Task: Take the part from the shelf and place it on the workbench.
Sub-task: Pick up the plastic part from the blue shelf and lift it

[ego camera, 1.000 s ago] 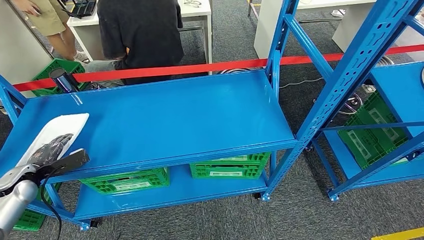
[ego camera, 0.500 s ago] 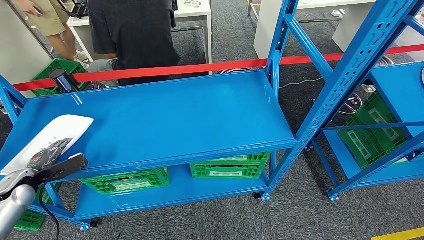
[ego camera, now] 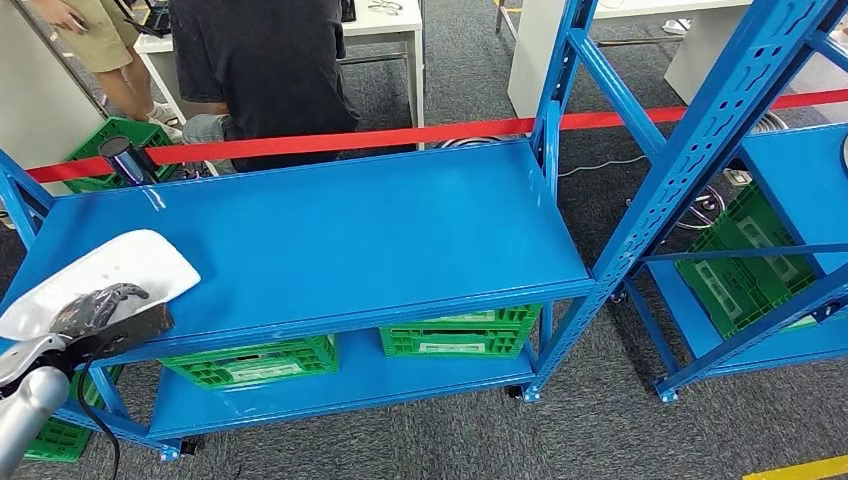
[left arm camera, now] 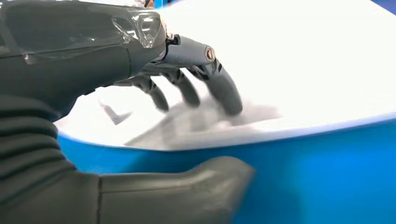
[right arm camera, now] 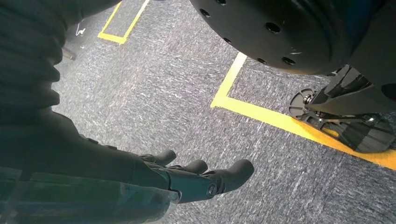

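Your left hand [ego camera: 100, 308] is open around white part [ego camera: 110, 275] at its near edge on blue shelf [ego camera: 350, 230]: fingers [left arm camera: 224, 91] on top, thumb [left arm camera: 205, 179] beneath. Your right hand [right arm camera: 187, 179] hangs released over carpet.

green crates [ego camera: 252, 362] (lower tier), red tape [ego camera: 400, 135] — seated person [ego camera: 262, 70]

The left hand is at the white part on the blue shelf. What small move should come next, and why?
Probably close the fingers and thumb on the white part for a firm grip. In the left wrist view the fingers lie spread on its top while the thumb sits below its edge, so the left hand looks to bracket it loosely. The part lies at the blue shelf front corner.
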Robot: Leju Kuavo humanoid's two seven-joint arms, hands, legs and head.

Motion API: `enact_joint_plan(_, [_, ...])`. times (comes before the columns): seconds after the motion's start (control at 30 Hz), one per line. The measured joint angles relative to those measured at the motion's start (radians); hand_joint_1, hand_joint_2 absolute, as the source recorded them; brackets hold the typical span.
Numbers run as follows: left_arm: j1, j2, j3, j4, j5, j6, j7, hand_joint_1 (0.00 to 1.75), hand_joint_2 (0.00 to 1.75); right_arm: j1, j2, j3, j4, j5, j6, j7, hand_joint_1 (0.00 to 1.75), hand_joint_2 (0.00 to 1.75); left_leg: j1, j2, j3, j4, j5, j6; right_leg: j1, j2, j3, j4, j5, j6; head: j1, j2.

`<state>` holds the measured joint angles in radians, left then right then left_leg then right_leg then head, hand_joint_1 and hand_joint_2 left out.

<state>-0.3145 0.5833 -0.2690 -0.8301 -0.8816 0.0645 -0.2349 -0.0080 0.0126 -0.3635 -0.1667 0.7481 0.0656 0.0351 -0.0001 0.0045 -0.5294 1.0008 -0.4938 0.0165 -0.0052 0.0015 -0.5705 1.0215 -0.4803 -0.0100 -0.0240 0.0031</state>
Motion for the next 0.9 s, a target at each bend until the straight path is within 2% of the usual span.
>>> enact_joint_plan(0.67, [-0.01, 0.0, 0.007, 0.006, 0.003, -0.014, -0.003, 1.75, 1.75, -0.006, 0.001, 0.0, -0.003, 0.003, 0.0, 0.0, 0.0, 1.75, 0.0, 0.0, 0.0, 0.0, 0.0, 0.0, 0.0, 0.0, 0.0, 0.0, 0.0, 0.0, 0.0, 0.0])
enact_joint_plan(0.73, [-0.011, 0.0, 0.007, 0.007, 0.003, -0.014, -0.004, 0.87, 1.75, -0.006, 0.001, 0.0, -0.003, 0.003, 0.0, 0.0, 0.0, 1.75, 0.0, 0.0, 0.0, 0.0, 0.0, 0.0, 0.0, 0.0, 0.0, 0.0, 0.0, 0.0, 0.0, 0.0])
enact_joint_plan(0.8, [-0.011, 0.0, 0.007, 0.009, 0.003, -0.01, -0.011, 0.0, 0.87, -0.006, 0.002, 0.001, -0.003, 0.003, 0.0, 0.0, 0.0, 1.75, 0.0, 0.0, 0.0, 0.0, 0.0, 0.0, 0.0, 0.0, 0.0, 0.0, 0.0, 0.0, 0.0, 0.0])
enact_joint_plan(0.87, [-0.011, 0.0, 0.006, 0.01, 0.003, -0.001, -0.022, 0.0, 0.0, -0.007, 0.002, 0.001, -0.003, 0.004, 0.001, 0.0, 0.0, 1.75, 0.0, 0.0, 0.0, 0.0, 0.0, 0.0, 0.0, 0.0, 0.0, 0.0, 0.0, 0.0, 0.0, 0.0])
enact_joint_plan(0.9, [-0.011, 0.0, 0.005, 0.01, 0.003, 0.003, -0.027, 0.0, 0.0, -0.007, 0.002, 0.001, -0.003, 0.004, 0.001, 0.0, 0.0, 1.75, 0.0, 0.0, 0.0, 0.0, 0.0, 0.0, 0.0, 0.0, 0.0, 0.0, 0.0, 0.0, 0.0, 0.0])
